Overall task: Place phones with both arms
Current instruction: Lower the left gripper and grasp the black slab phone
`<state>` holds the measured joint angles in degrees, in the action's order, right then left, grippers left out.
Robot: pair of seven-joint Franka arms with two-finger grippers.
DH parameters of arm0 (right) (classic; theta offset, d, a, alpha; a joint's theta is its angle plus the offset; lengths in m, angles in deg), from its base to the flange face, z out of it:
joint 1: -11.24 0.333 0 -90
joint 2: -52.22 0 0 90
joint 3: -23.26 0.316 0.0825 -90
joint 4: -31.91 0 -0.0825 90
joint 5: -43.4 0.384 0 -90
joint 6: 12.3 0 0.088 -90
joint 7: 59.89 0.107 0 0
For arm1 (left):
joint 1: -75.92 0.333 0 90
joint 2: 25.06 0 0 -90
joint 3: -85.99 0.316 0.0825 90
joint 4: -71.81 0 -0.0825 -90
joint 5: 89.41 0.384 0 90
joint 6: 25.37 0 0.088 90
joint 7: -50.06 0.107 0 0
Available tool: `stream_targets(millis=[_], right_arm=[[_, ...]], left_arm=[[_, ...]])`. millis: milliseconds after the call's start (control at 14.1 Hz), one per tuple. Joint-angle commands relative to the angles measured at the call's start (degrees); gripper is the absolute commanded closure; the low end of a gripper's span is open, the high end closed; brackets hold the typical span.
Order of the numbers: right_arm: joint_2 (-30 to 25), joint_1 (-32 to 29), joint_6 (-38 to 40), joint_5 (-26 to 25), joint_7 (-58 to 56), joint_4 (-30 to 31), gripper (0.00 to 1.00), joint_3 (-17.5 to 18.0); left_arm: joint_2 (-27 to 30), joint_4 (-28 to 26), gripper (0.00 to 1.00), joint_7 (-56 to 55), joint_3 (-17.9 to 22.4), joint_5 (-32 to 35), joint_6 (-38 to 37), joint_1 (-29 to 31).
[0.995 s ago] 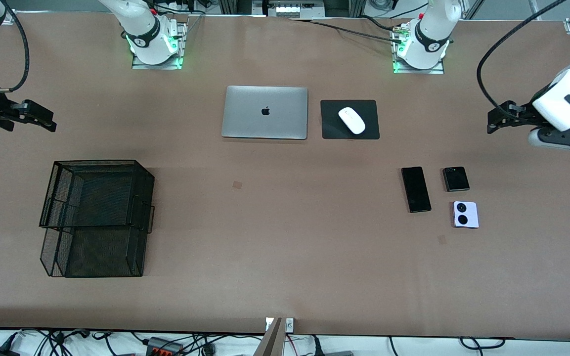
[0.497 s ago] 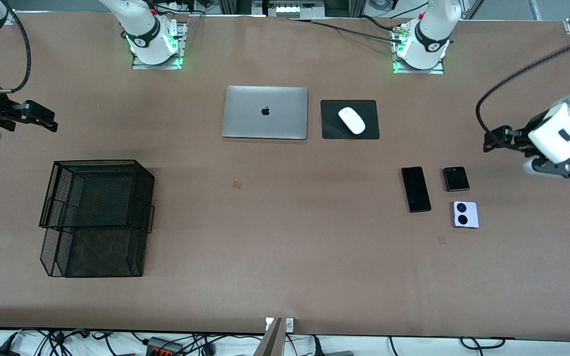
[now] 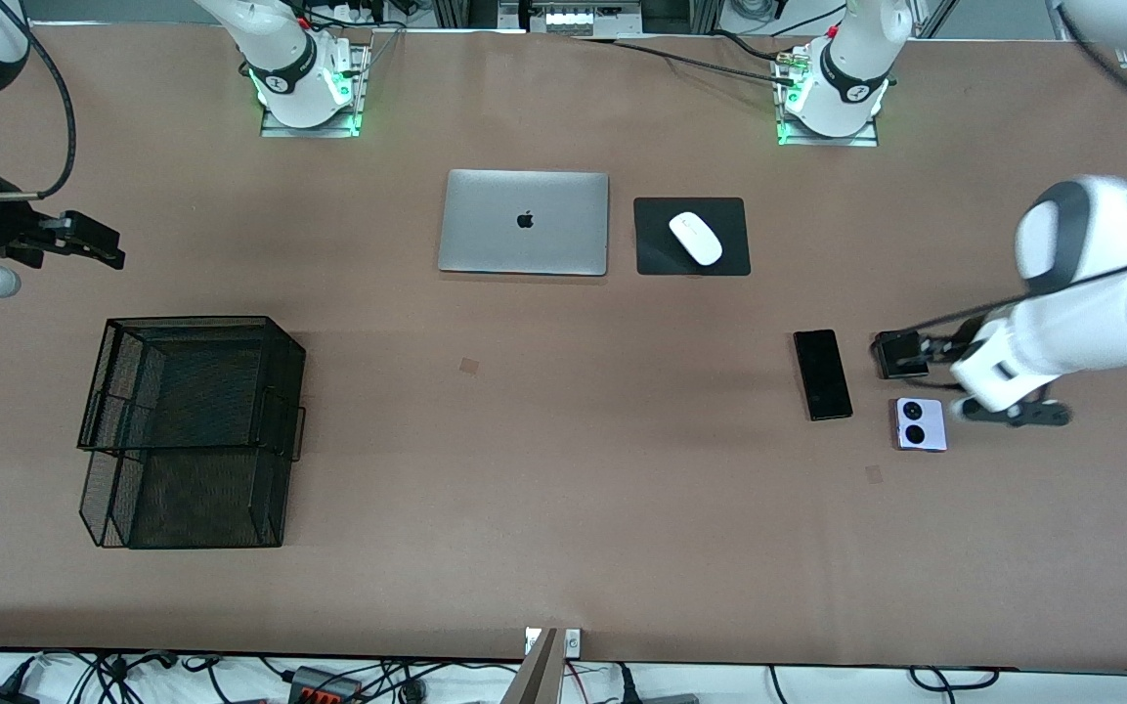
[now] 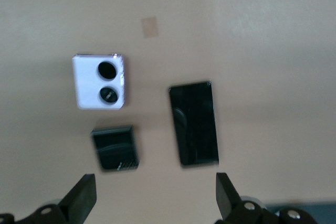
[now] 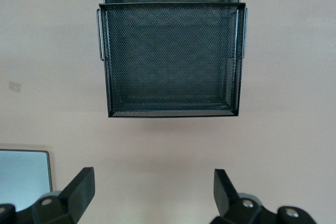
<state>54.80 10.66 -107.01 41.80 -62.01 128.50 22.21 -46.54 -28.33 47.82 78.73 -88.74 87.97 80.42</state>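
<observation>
Three phones lie flat on the brown table (image 3: 563, 489) toward the left arm's end: one long black slab phone (image 3: 822, 374), one small squarish black phone (image 3: 900, 354) beside it, and one small squarish white phone with two black circles (image 3: 920, 423), nearest the front camera of the three. One black wire-mesh two-tier tray (image 3: 190, 426) stands toward the right arm's end, both tiers holding nothing. One closed silver laptop (image 3: 524, 222) and one white computer mouse (image 3: 695, 238) on a black pad (image 3: 656, 254) lie between the bases. The left gripper (image 4: 155, 195) hangs over the small black phone, released, fingers spread wide. The right gripper (image 5: 152, 192) waits spread apart above bare table by the tray
</observation>
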Motion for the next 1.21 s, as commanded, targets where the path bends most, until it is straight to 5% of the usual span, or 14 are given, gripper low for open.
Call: stream_targets(millis=[0,355,853,1137], right_arm=[[1.01,-0.03,-0.21,0.02,0.62,-1.32,0.0,0.34],[1.45,-0.11,-0.21,0.02,0.62,-1.58,0.0,0.34],[1.54,-0.11,-0.3,0.02,0.71,-1.58,0.0,0.34],[1.54,-0.11,-0.3,0.11,0.71,-1.58,0.0,0.34]], left_arm=[[-0.49,-9.96,0.0,-3.64,-0.29,0.91,15.53,-1.68],[-6.38,-20.27,0.0,-3.3,-0.21,1.17,39.74,-3.44],[-9.2,-21.33,0.0,-3.73,-0.21,1.17,41.0,-2.92],[-9.2,-21.33,0.54,-6.71,-0.38,1.17,40.39,-3.0]])
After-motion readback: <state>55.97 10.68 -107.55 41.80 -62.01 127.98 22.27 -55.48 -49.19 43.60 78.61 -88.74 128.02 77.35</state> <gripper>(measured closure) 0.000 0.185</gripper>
